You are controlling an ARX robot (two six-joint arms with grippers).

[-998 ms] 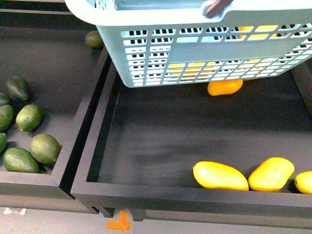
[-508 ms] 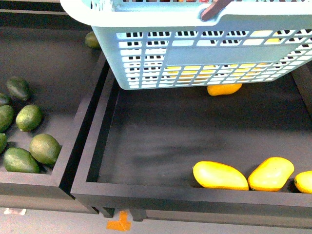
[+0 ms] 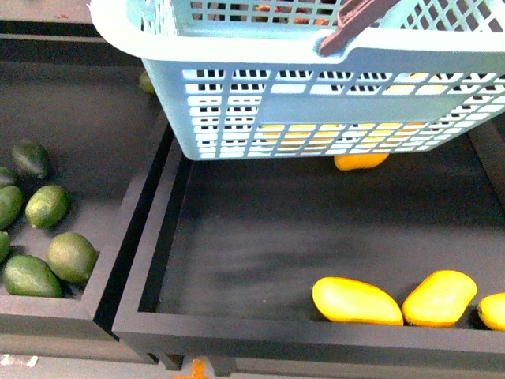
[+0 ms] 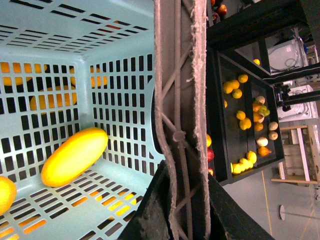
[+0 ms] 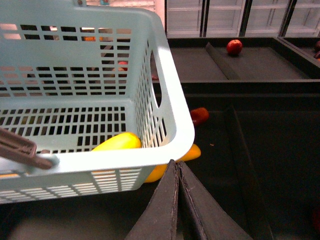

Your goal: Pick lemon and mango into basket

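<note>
The left gripper [image 4: 184, 182] is clamped on the handle [image 4: 179, 90] of the basket [image 3: 260, 118]. In the left wrist view, one dark finger [image 4: 150, 210] lies on each side of the handle. In the front view we see the basket tilted over the far end of a black tray [image 3: 150, 260]. The mango [image 4: 75, 156] lies on the basket floor against a slotted wall, well apart from the left gripper. A second yellow fruit [image 4: 4, 194], cut off by the picture's edge, lies near it; we cannot identify it. The right gripper [image 5: 177, 195] has its jaws pressed together and holds nothing, just outside the basket's corner rim. Loose mangoes [image 3: 355, 300] lie along the tray's near wall.
</note>
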